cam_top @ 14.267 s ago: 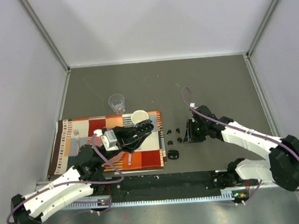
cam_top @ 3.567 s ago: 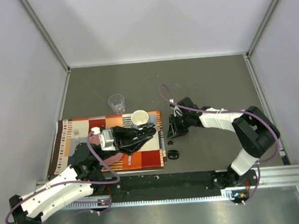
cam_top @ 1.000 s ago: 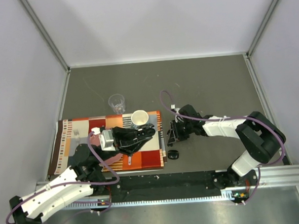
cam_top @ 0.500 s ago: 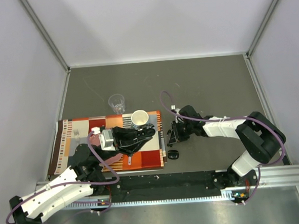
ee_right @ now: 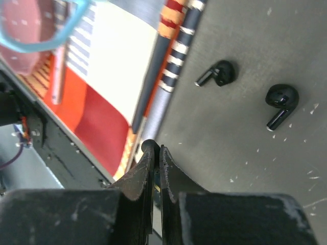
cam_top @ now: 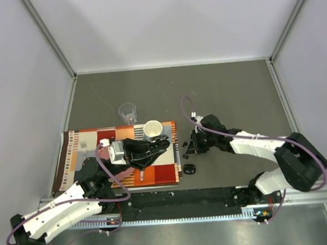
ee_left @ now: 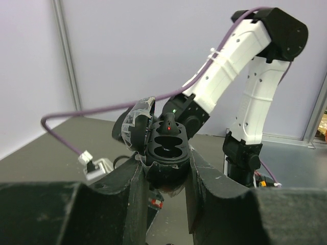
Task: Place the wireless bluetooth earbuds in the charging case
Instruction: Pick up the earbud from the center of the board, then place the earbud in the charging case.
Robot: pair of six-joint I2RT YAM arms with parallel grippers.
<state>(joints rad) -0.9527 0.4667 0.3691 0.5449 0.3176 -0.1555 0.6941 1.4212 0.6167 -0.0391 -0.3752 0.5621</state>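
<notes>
Nearest you in the top view, a black oval closed case (cam_top: 189, 168) lies on the grey table (cam_top: 234, 96). It sits just off the 3 o'clock edge of the orange, red and cream striped cloth placemat (cam_top: 161, 172).

At 12 o'clock from that case is your right gripper (cam_top: 189, 147), close to the mat's edge. In its wrist view the fingers (ee_right: 171, 176) are pressed together but for a thin slit. There is a dark rounded nub at the tip, and I cannot tell whether it is a bud or just the finger end.

Two tiny black hook-curved plastic wireless bluetooth earbuds (ee_right: 217, 74) lie loose on the bare table. One is at about 1 o'clock from those fingertips and the other (ee_right: 280, 101) at about 2 o'clock. They are apart from each other and both are clear of the mat.

At 9 o'clock from the right gripper, your left gripper (cam_top: 156, 146) hangs over the placemat. It is pinching the open black oval charging case (ee_left: 166, 145) by its sides, with the lid swung back. The near socket shows empty in its wrist view, and a bud with a small red light sits in the far one.

A white mug (cam_top: 152, 129) stands on the mat at 12 o'clock from the held case. Farther on, a clear glass tumbler (cam_top: 128, 112) stands on the table at 10 o'clock from the mug.
</notes>
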